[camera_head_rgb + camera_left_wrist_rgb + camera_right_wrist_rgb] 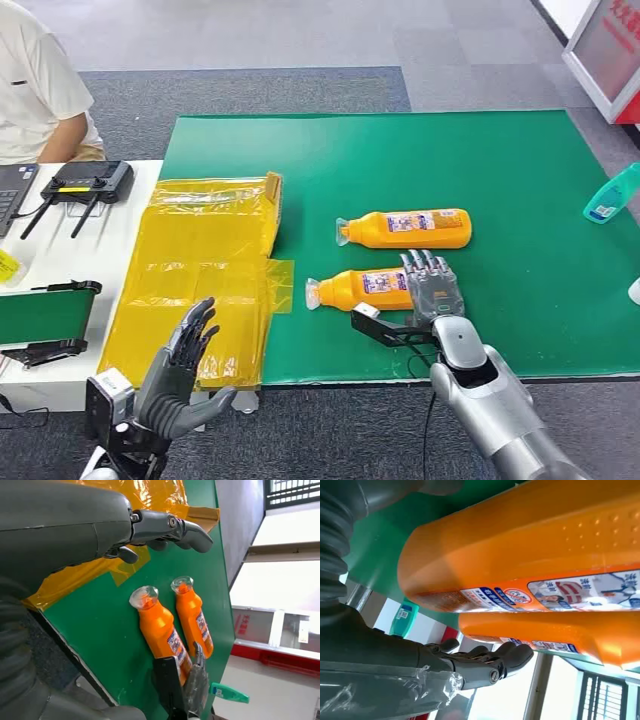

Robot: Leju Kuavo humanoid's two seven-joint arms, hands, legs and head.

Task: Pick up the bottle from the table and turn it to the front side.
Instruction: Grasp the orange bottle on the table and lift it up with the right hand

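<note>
my right hand (433, 287) lies palm down over the base end of the nearer orange bottle (361, 288), fingers stretched flat across it; i cannot tell whether they have closed around it. that bottle lies on its side on the green mat (528, 190), clear cap pointing toward the yellow plastic sheet (196, 270), label facing up. a second orange bottle (407, 228) lies just beyond it, roughly parallel, the two apart. my left hand (185, 375) hangs off the table's near edge by the yellow sheet, fingers spread and holding nothing. a teal bottle (611, 195) sits at the mat's far right edge.
</note>
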